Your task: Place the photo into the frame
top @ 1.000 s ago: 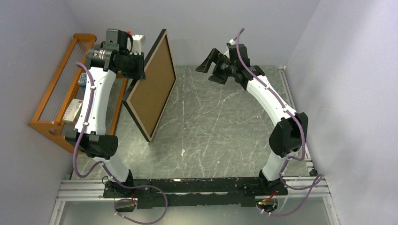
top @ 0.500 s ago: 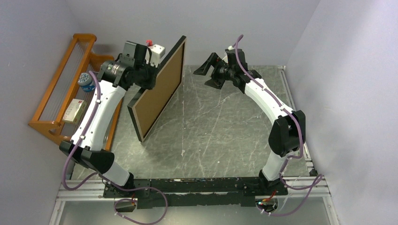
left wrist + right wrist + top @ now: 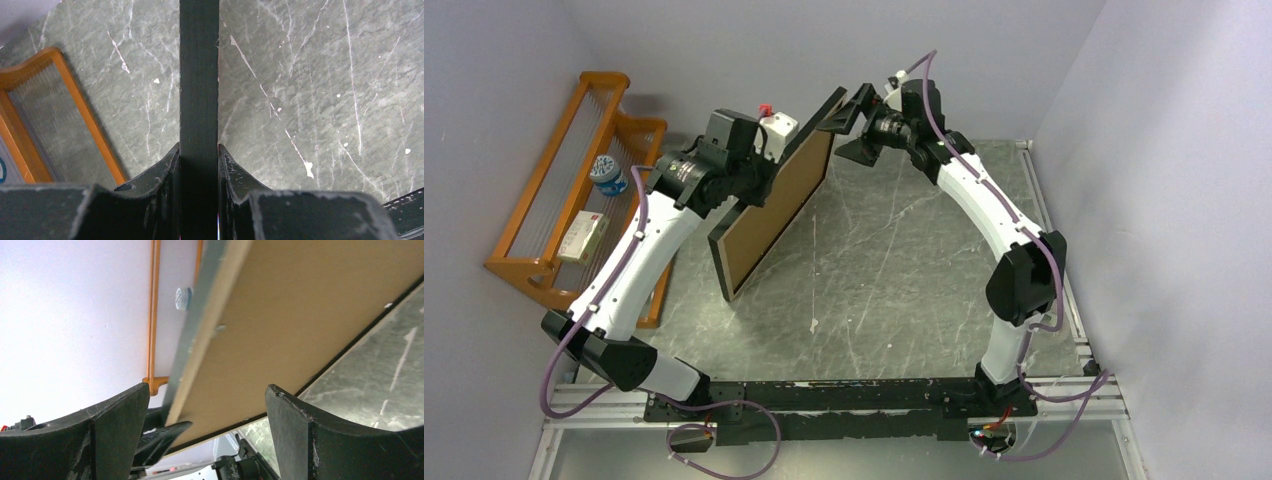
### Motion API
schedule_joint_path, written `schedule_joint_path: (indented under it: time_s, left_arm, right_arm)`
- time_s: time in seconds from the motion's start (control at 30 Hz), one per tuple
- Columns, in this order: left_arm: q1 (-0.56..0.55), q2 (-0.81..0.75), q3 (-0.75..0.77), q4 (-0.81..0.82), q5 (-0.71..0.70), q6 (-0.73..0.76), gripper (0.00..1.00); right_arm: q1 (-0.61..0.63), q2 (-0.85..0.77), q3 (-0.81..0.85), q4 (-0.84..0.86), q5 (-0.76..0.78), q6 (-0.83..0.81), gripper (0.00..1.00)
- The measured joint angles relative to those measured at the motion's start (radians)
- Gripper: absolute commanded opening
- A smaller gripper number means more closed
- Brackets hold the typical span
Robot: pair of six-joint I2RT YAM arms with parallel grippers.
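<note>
Brown-backed black frame (image 3: 774,205) clamped between left fingers (image 3: 162,172); right fingers (image 3: 115,425) wide apart.

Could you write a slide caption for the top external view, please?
Left gripper holds the frame on edge, brown back showing; the open right gripper straddles its far corner.

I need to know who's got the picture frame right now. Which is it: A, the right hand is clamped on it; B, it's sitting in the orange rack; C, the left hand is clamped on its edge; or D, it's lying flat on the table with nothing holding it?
C: the left wrist view shows the left hand closed on both sides of the frame, which is up off the table, while the right hand is wide open.
</note>
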Motion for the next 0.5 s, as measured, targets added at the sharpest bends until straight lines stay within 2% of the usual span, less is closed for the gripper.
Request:
schedule_joint_path:
  time_s: [0.27, 0.5]
  left_arm:
    - [-0.047, 0.032, 0.014, 0.023, -0.017, 0.001, 0.25]
    - [-0.066, 0.035, 0.015, 0.048, 0.042, 0.009, 0.57]
  right_arm:
    - [0.082, 0.119, 0.256, -0.167, -0.006, -0.045, 0.86]
    - [0.101, 0.142, 0.287, -0.294, 0.008, -0.076, 0.78]
